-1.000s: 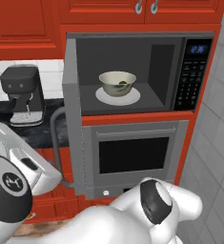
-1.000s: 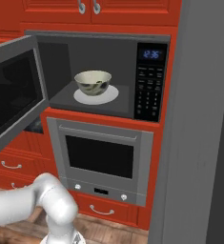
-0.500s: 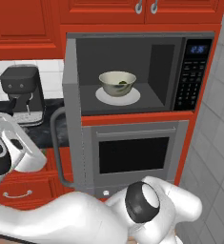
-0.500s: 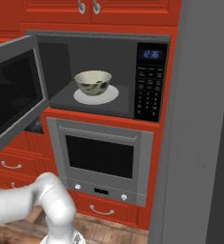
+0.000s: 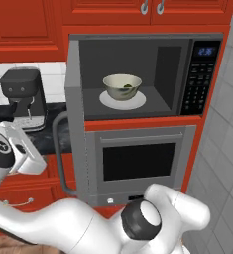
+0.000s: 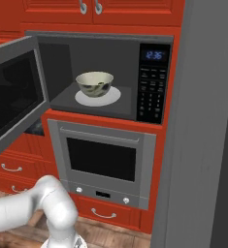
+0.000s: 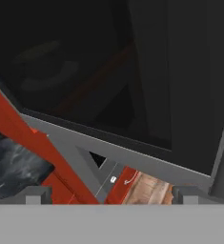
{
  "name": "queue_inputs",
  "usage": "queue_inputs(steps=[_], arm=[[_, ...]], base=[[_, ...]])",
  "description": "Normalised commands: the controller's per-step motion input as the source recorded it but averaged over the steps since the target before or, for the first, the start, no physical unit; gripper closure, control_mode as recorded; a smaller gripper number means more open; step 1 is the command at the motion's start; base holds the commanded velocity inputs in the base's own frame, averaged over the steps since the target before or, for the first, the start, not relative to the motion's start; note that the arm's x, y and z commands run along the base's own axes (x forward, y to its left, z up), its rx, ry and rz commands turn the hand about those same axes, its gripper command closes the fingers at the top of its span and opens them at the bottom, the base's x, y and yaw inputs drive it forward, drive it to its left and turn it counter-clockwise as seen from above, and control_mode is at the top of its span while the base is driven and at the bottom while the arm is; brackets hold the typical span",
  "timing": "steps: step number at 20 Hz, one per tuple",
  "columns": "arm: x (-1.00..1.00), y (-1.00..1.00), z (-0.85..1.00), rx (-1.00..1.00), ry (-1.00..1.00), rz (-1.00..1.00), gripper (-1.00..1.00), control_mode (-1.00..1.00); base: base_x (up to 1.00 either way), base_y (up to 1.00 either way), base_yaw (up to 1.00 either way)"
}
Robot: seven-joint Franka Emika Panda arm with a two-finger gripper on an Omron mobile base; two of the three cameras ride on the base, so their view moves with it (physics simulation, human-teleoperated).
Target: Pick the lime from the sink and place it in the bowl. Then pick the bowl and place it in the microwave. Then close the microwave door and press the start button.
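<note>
While the gripper (image 7: 111,194) stands wide with nothing between its fingertips, close behind the dark glass of the swung-out microwave door (image 6: 13,94), the bowl (image 5: 122,87) sits on a white plate (image 5: 108,100) inside the microwave (image 5: 183,47), beyond that door, a dark-green lime (image 5: 127,87) in it.

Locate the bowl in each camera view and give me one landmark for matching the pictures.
Left base view: the bowl sits above centre, on the white plate inside the open microwave.
Right base view: the bowl sits upper left of centre, on the same plate inside the microwave.
Hand view: no bowl can be made out; the microwave door with its dark glass is up close.
Shared landmark: the keypad panel with blue display, right of the bowl.
</note>
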Motion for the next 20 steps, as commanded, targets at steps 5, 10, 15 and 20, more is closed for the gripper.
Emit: queue_inputs(steps=[5,10,15,20], arm=[[0.40,-0.38,-0.14,0.10,0.00,0.00,-1.00,-1.00],[0.31,-0.86,0.00,0.16,0.00,0.00,-1.00,-1.00],[0.37,-1.00,0.00,0.16,0.00,0.00,-1.00,-1.00],[0.63,-0.97,0.00,0.14,0.00,0.00,-1.00,-1.00]], base=[[0.00,0.00,0.00],[0.00,0.00,0.00],[0.00,0.00,0.00],[0.00,0.00,0.00]])
